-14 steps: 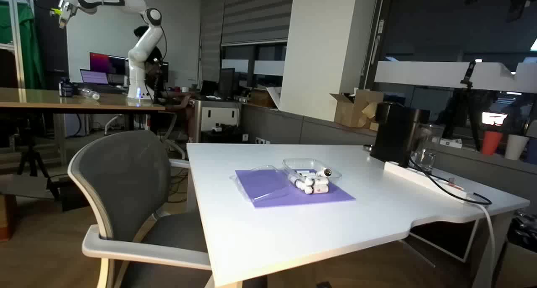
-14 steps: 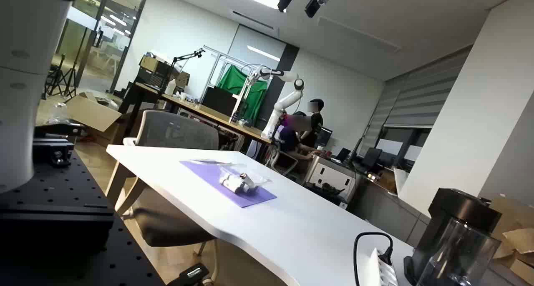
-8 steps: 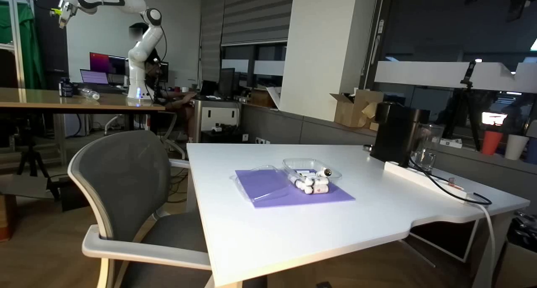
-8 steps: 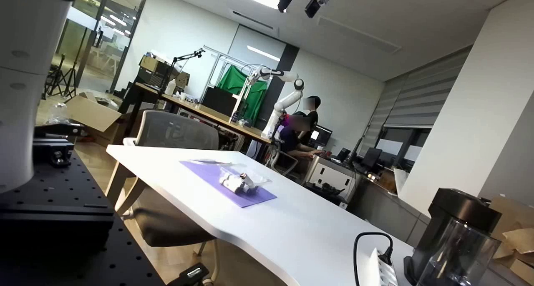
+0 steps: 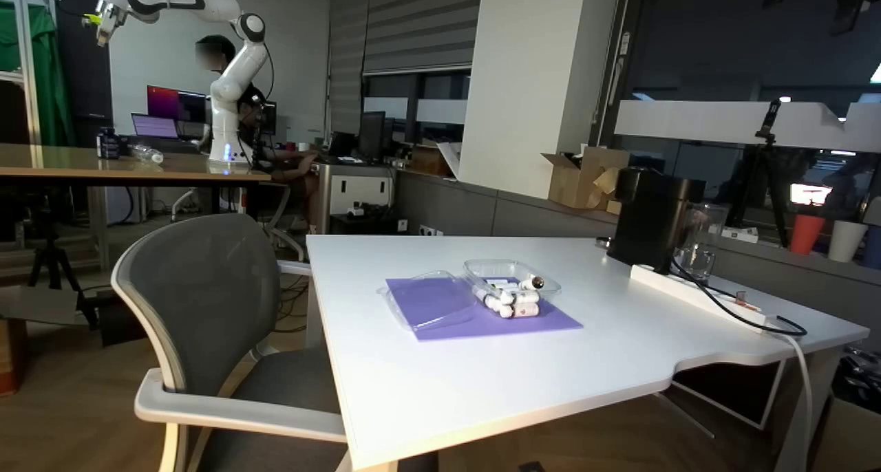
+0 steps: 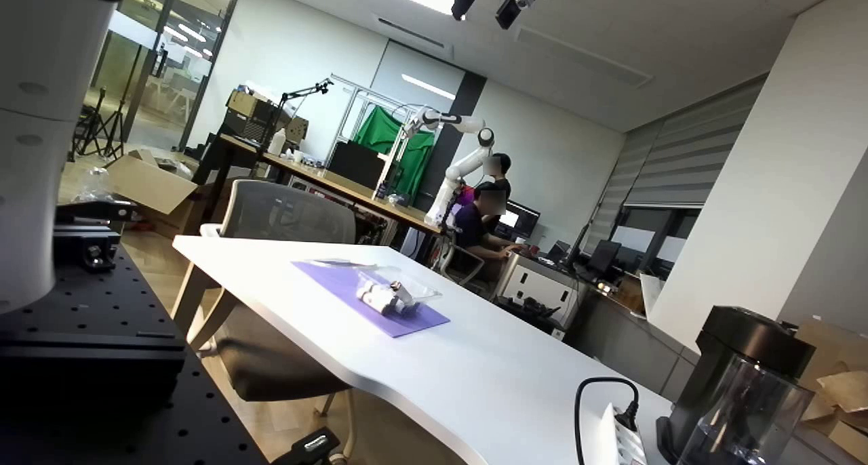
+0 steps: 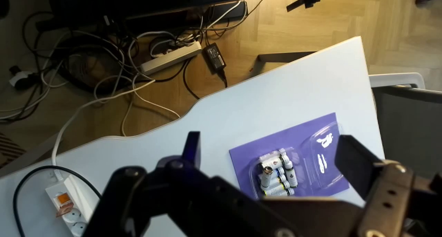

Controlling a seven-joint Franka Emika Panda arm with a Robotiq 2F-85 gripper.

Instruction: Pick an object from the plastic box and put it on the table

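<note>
The jaws stand wide apart with nothing held between them. In the wrist view the plastic box (image 7: pixel 301 178) shows between the jaws, about midway across, and a little below their ends in frame. The gap that counts is height: what look like the jaws hang at the top edge of both exterior views, well above the white tabletop (image 7: pixel 317 81), where the box rests on a purple mat (image 7: pixel 290 138) with its clear lid (image 7: pixel 323 161) lying beside it. Small white bottles (image 7: pixel 276 173) lie heaped in the box, and none seems to be out yet, so I take the step in hand to be the approach. The grasp will turn on how a bottle's length lies against the closing line, which runs across the wrist view. Several bottles lie roughly along that line and would be met at their ends. The dark-ended bottle (image 7: pixel 266 180), tipped up on top of the heap, runs nearly square to it, as does the lid-side bottle (image 7: pixel 291 176), so either should take a pinch on its sides with little turning of the wrist; the tilted one looks easier to reach, though it may roll. Only these jaws are near; another robot arm (image 5: pixel 226 114) stands well apart, on a brown bench (image 5: pixel 69 161).
</note>
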